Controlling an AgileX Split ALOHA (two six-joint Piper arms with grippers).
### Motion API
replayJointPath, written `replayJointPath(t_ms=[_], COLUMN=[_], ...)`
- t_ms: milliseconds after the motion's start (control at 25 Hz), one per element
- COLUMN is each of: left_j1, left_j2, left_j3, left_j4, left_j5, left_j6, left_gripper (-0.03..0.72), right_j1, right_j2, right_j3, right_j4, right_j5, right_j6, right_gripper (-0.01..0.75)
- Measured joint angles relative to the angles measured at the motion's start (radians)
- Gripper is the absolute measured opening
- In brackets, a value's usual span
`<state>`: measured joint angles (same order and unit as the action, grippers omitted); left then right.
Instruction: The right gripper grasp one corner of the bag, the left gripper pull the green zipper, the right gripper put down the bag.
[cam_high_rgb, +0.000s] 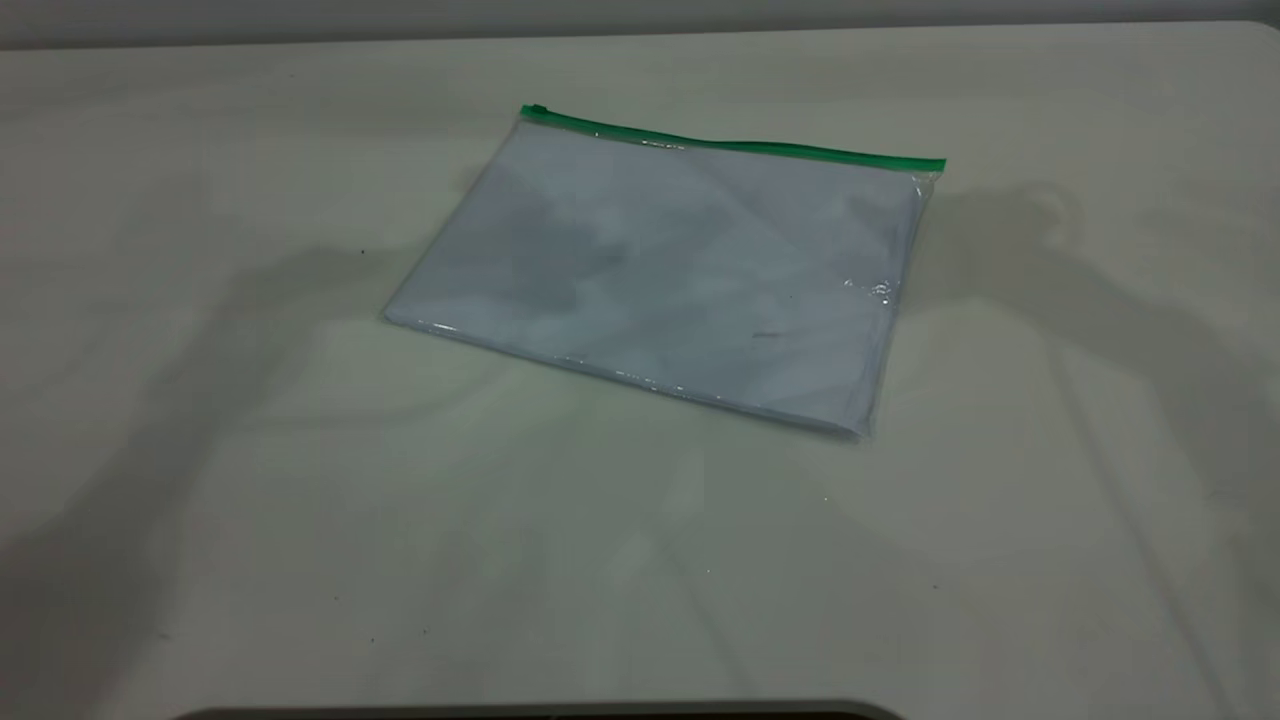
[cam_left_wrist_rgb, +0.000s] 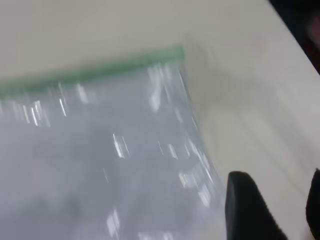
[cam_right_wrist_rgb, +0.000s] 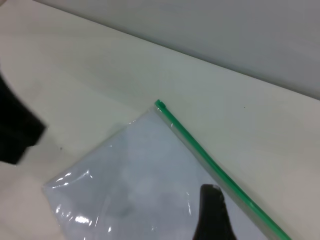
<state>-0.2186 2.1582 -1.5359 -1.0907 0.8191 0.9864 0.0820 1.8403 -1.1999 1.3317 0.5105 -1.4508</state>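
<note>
The bag lies flat on the table, clear, with pale sheets inside. The green zipper runs along its far edge, with the slider tab at the left end. Neither arm shows in the exterior view, only their shadows. My left gripper is open and empty, hovering over bare table just beside the bag's side edge, near the zipper's end. One finger of my right gripper shows above the bag, close to the zipper; no second finger stands near it, and it holds nothing.
The table is pale and plain, with its far edge against a grey wall. A black shape sits at the edge of the right wrist view, off the bag's corner. A dark rim lies at the front.
</note>
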Motion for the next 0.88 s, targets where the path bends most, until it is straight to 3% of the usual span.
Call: replayJointPath(t_ms=[120, 360, 600, 880], left_j1=[0.070, 0.182, 0.196, 0.196], left_j2=[-0.010, -0.158, -0.406, -0.700], left_j3=[-0.084, -0.235, -0.259, -0.254], left_j4=[0.140, 0.465, 0.810, 0.969], left_j5=[0.146, 0.323, 0.348, 0.348], left_j6=[-0.182, -0.433, -0.697, -0.873], left_gripper=[0.359, 0.359, 0.359, 0.359], right_j1=[0.000, 0.000, 0.000, 0.000], right_j2=[-0.035, -0.220, -0.422, -0.640], right_j3=[0.001, 0.001, 0.001, 0.001], right_j4=[-0.027, -0.135, -0.260, -0.434], right_j5=[0.000, -0.004, 0.036, 0.168], right_j6=[0.011, 0.114, 0.295, 0.517], right_gripper=[0.574, 0.574, 0.574, 0.574])
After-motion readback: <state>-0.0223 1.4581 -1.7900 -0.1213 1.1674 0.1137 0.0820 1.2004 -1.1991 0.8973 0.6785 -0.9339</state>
